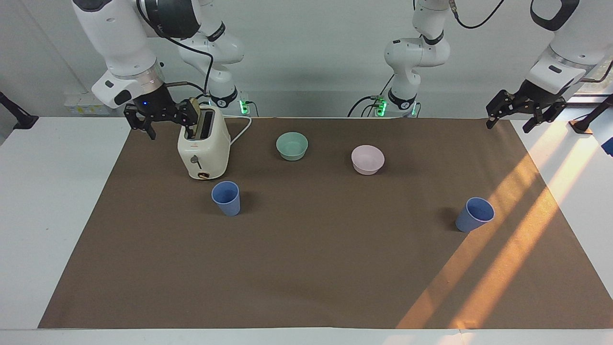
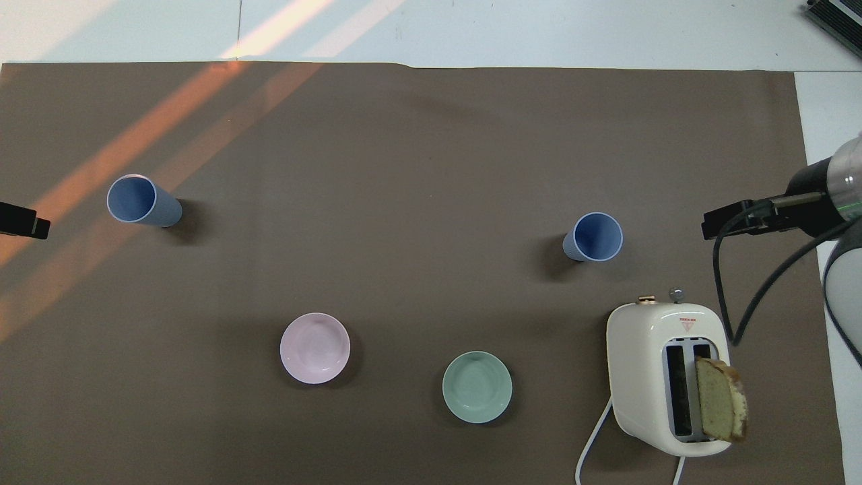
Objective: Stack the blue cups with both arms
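Observation:
Two blue cups stand upright on the brown mat. One cup (image 1: 226, 198) (image 2: 594, 236) is a little farther from the robots than the toaster. The other cup (image 1: 474, 214) (image 2: 141, 201) is toward the left arm's end of the table. My right gripper (image 1: 165, 123) (image 2: 737, 221) hangs open and empty in the air beside the toaster's top. My left gripper (image 1: 507, 125) hangs open and empty over the middle of the mat's edge at the left arm's end; only its tip (image 2: 23, 221) shows in the overhead view. Neither gripper touches a cup.
A cream toaster (image 1: 203, 148) (image 2: 667, 377) with a bread slice (image 2: 720, 399) in a slot stands near the right arm. A mint-green bowl (image 1: 292, 145) (image 2: 477, 386) and a pale pink bowl (image 1: 368, 159) (image 2: 315, 347) sit nearer to the robots than the cups.

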Controlling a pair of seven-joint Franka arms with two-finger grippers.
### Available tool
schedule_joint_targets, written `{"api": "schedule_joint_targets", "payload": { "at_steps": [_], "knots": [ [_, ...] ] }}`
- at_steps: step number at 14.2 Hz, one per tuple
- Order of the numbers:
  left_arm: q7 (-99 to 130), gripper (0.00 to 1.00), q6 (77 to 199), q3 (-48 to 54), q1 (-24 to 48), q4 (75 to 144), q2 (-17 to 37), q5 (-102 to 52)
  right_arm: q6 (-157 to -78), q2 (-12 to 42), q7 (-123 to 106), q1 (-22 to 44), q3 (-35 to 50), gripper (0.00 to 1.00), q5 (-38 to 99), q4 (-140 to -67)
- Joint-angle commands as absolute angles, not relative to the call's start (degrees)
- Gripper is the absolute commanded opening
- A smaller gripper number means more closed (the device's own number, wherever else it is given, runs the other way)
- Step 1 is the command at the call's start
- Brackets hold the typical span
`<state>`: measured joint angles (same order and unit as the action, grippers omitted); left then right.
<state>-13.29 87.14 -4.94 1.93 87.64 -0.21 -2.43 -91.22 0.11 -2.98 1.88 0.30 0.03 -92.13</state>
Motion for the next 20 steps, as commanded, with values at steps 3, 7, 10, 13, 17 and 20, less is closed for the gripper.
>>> {"api": "schedule_joint_targets", "payload": {
  "at_steps": [3,7,10,13,17,20],
  "knots": [
    [-13.2,1.0,86.2,-4.3,1.2,87.5,-0.5,-2.7,-91.7,-0.5,-4.3,1.4,0.4,1.0,0.4,-92.6],
    [-13.4,1.0,86.6,-4.3,1.2,88.0,-0.8,-2.7,-91.7,-0.6,-4.3,1.4,0.4,1.0,0.4,-92.6],
    [-13.4,1.0,86.7,-4.3,1.2,88.2,-0.8,-2.7,-91.7,-0.5,-4.3,1.4,0.4,1.0,0.4,-92.6],
    [-13.5,1.0,86.6,-4.3,1.4,88.3,-0.8,-2.7,-91.7,-0.5,-4.3,1.4,0.4,1.0,0.4,-92.6],
    [-13.5,1.0,87.5,-4.3,1.6,88.3,-0.8,-2.7,-91.7,-0.6,-4.3,1.4,0.4,1.0,0.4,-92.6],
    [-13.4,1.0,88.8,-4.6,2.1,88.3,-0.7,-2.7,-91.7,-0.5,-4.3,1.4,0.4,1.0,0.4,-92.6]
  ]
}}
